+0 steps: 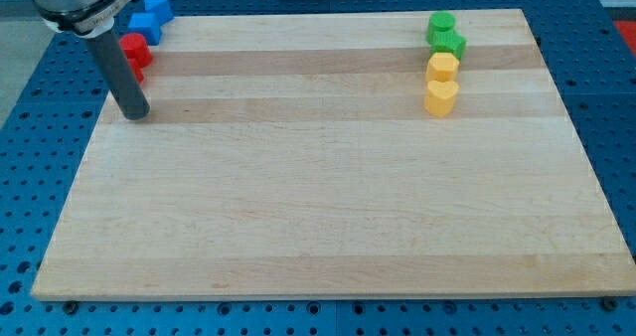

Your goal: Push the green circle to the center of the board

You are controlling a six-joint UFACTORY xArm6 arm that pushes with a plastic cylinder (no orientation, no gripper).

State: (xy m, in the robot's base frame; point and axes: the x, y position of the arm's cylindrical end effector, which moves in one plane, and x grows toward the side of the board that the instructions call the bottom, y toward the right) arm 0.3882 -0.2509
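**Green circle lies clear across the table from my tip**

Pale wooden table [328, 217] sits on a blue perforated base [616, 97], and most of its top is bare wood.

My tip [136, 113] rests on the table near the view's left edge, toward the top. This hand is only a straight dark rod, so it has nothing to spread or close and clamps on nothing. Just beside the rod, toward the view's top, stands a red block [135, 50]; a second red piece seems to sit behind the rod, but it is too hidden to tell. Beyond these, at the top-left corner, two blue blocks [149, 18] sit close together, partly off the wood.

The green circle [441, 23] is well apart from my tip, far toward the view's right and somewhat nearer the top edge. It heads a short column near the table's top-right: a green star [449, 45] touches it from below, then a yellow block [442, 68], then a yellow heart [441, 97].

The relation that matters: the centre lies below and to the left of the circle, so my tip would have to stand on its upper-right side, between it and the table's top edge. I judge the task barely begun. The star pressed against the circle could be dragged along.
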